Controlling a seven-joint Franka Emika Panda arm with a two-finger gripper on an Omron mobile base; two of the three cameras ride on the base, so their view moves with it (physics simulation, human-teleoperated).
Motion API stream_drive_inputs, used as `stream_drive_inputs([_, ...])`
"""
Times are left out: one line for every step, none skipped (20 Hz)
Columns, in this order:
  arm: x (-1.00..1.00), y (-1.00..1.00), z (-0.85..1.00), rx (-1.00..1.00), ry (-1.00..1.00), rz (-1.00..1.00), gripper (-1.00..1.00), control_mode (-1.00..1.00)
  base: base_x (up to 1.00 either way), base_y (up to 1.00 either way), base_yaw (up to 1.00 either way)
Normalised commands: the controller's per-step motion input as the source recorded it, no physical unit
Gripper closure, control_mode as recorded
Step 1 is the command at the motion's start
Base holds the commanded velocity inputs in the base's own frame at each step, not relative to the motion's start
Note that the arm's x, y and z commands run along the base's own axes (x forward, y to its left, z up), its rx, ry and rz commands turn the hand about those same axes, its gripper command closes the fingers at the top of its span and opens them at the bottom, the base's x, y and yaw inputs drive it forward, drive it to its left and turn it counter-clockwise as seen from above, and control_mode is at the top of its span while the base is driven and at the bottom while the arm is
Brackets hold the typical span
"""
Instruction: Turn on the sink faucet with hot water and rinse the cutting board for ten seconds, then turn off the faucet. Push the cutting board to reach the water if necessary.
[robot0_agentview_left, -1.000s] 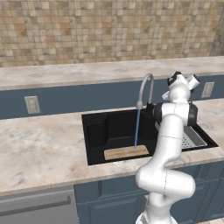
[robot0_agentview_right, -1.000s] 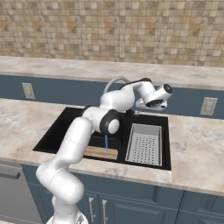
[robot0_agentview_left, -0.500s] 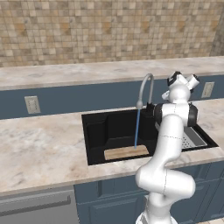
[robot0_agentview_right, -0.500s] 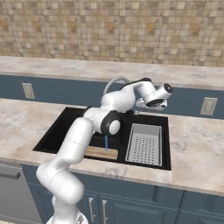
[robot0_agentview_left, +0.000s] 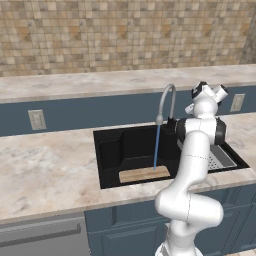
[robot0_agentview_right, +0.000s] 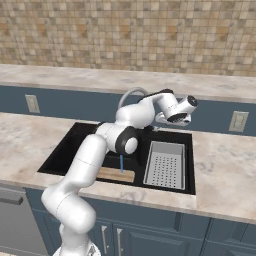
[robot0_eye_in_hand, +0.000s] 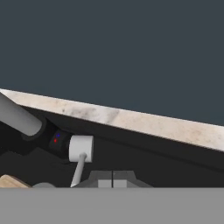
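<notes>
Left base view: the sink faucet (robot0_agentview_left: 167, 102) is seen arching over the black sink (robot0_agentview_left: 107, 145), and the water (robot0_agentview_left: 156, 147) is running in a thin blue line from the spout down onto the cutting board (robot0_agentview_left: 144, 174). The board is laid flat on the basin floor at the front wall of the sink, with the stream landing near its right end. Compared with the pictures of a second and half a second ago, nothing is found to have shifted: the arm is held in the same pose, the stream is in the same place, and the board has not been pushed. It is judged from this that the rinsing wait is in progress and that no push is needed, since the board is already being reached by the water.

In the hand view, the gripper (robot0_eye_in_hand: 113, 183) is seen fully closed, its two tips pressed together with nothing held between them. It is poised just beside the faucet's white handle (robot0_eye_in_hand: 81, 148), on the side away from the spout, apparently not touching it. The grey perforated tray (robot0_agentview_right: 166, 165) lies in the sink to the right of the faucet. The closing of the faucet is judged to be the step not yet done, and a short sideways nudge at the handle is likely to be called for.
</notes>
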Motion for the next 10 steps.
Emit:
stream_drive_inputs([0.00,0.00,0.00,0.00,0.00,0.00,1.00,-1.00,0.00,0.00,0.00])
stream_drive_inputs([0.00,0.00,0.00,0.00,0.00,0.00,1.00,-1.00,0.00,0.00,0.00])
stream_drive_inputs([0.00,0.00,0.00,0.00,0.00,0.00,1.00,-1.00,0.00,0.00,0.00])
stream_drive_inputs([0.00,0.00,0.00,0.00,0.00,0.00,1.00,-1.00,0.00,0.00,0.00])
stream_drive_inputs([0.00,0.00,0.00,0.00,0.00,0.00,1.00,-1.00,0.00,0.00,0.00])
stream_drive_inputs([0.00,0.00,0.00,0.00,0.00,0.00,1.00,-1.00,0.00,0.00,0.00])
stream_drive_inputs([0.00,0.00,0.00,0.00,0.00,0.00,1.00,-1.00,0.00,0.00,0.00])
stream_drive_inputs([0.00,0.00,0.00,0.00,0.00,0.00,1.00,-1.00,0.00,0.00,0.00])
stream_drive_inputs([0.00,0.00,0.00,0.00,0.00,0.00,1.00,-1.00,0.00,0.00,0.00])
stream_drive_inputs([0.00,0.00,0.00,0.00,0.00,0.00,1.00,-1.00,0.00,0.00,0.00])
